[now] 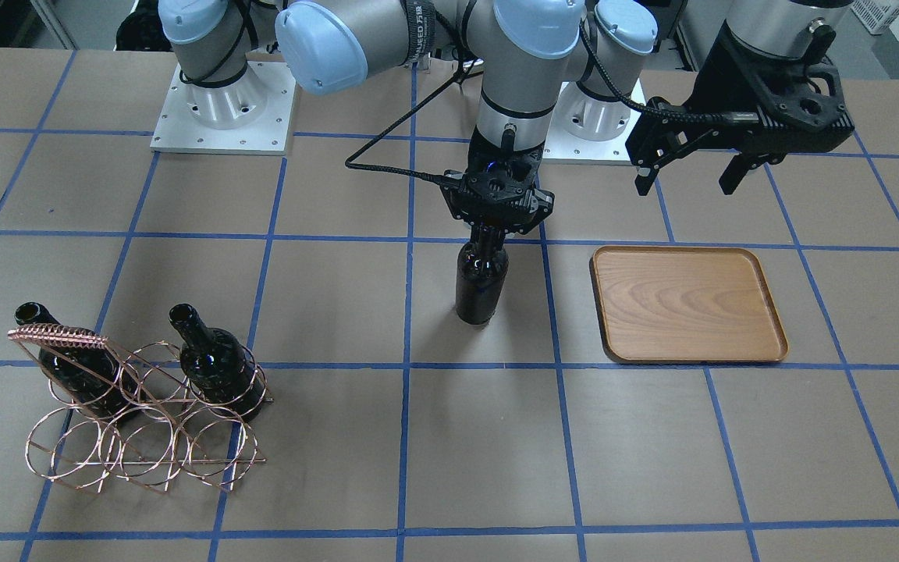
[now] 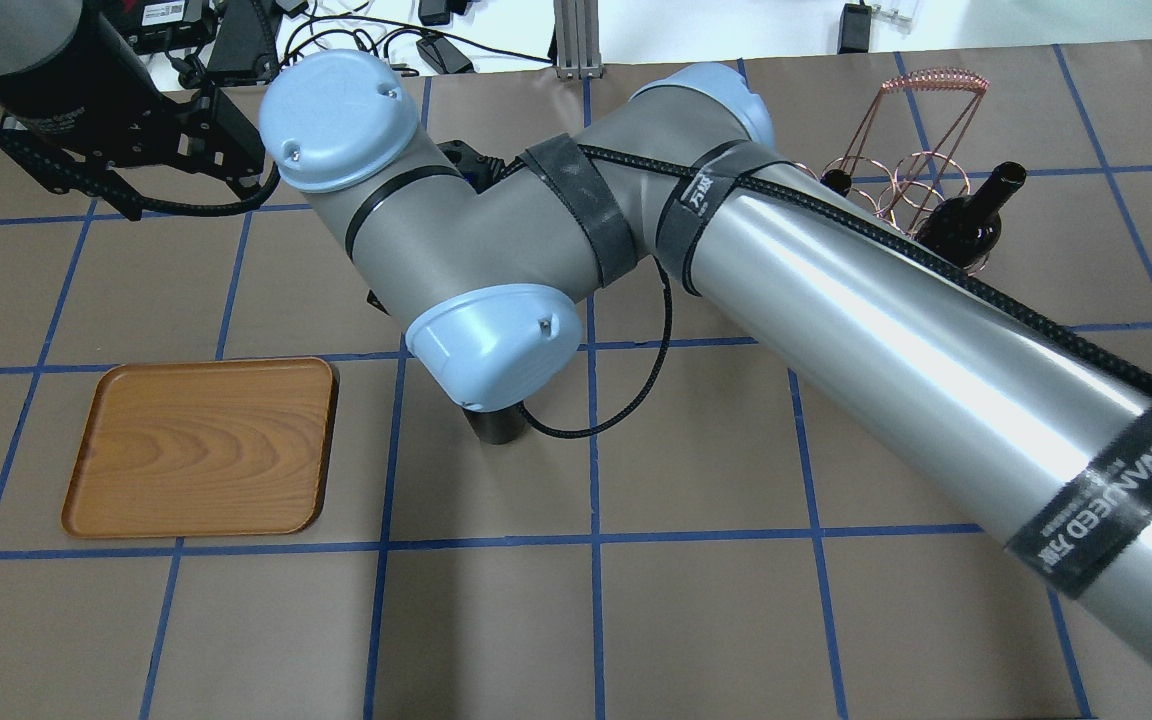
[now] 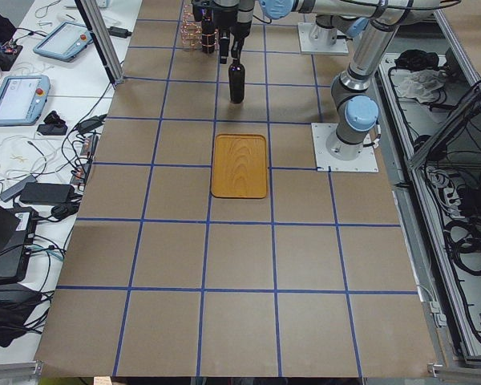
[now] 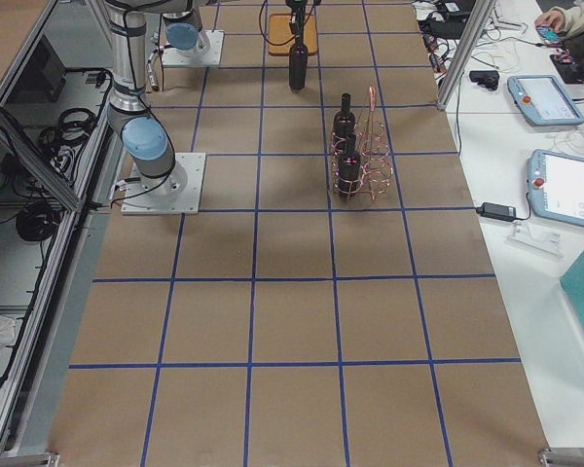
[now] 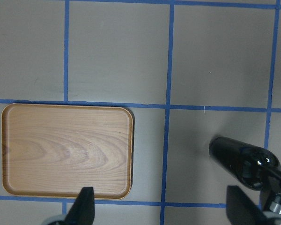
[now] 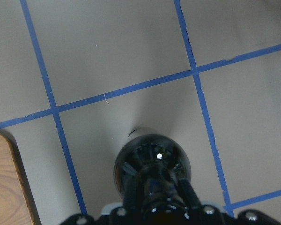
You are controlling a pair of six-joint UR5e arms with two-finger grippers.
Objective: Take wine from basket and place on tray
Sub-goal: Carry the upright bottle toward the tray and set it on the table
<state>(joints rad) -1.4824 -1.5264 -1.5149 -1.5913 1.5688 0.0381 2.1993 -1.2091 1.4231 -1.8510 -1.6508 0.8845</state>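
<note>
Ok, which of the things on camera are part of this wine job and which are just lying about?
Job: wine bottle upright in the right claw; wooden tray, bare; wire basket holding two more bottles; left claw, open near the tray.
Lying about: tablets and cables beside the table.

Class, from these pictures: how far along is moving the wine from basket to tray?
Done: one wine bottle is out of the basket. In hand: the right gripper holds it upright by the neck, beside the tray. Left: setting it on the tray, which is bare. Two more bottles sit in the basket; the left gripper hangs open.
</note>
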